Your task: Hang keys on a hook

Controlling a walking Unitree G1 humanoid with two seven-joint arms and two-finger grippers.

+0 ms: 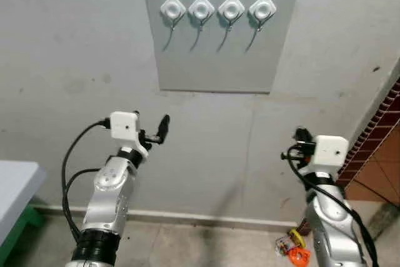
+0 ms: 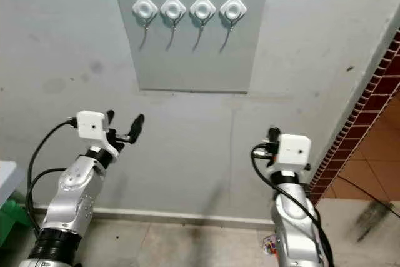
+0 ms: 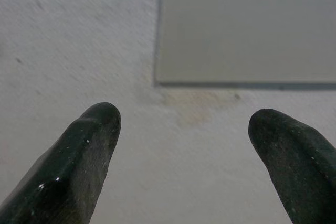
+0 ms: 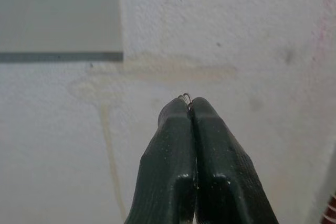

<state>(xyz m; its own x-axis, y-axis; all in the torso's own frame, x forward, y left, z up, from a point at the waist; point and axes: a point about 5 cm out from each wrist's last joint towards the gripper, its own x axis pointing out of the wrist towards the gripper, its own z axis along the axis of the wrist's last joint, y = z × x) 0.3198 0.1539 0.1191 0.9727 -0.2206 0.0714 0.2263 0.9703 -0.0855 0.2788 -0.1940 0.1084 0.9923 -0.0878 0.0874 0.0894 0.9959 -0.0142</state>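
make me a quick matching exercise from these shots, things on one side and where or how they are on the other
Things
1. left gripper
2. right gripper
3. hooks
4. grey panel

Places or states
a. in a row of four across the top of the panel
b. fingers pressed together on a thin wire ring
c. fingers spread apart, nothing between them
d. flat on the wall above both arms

Pairs: 1-c, 2-b, 3-a, 4-d

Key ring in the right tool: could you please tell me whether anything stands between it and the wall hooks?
Nothing visible does. The right tool, shut on the key ring, sits below the hooks and to their right, with bare wall between.
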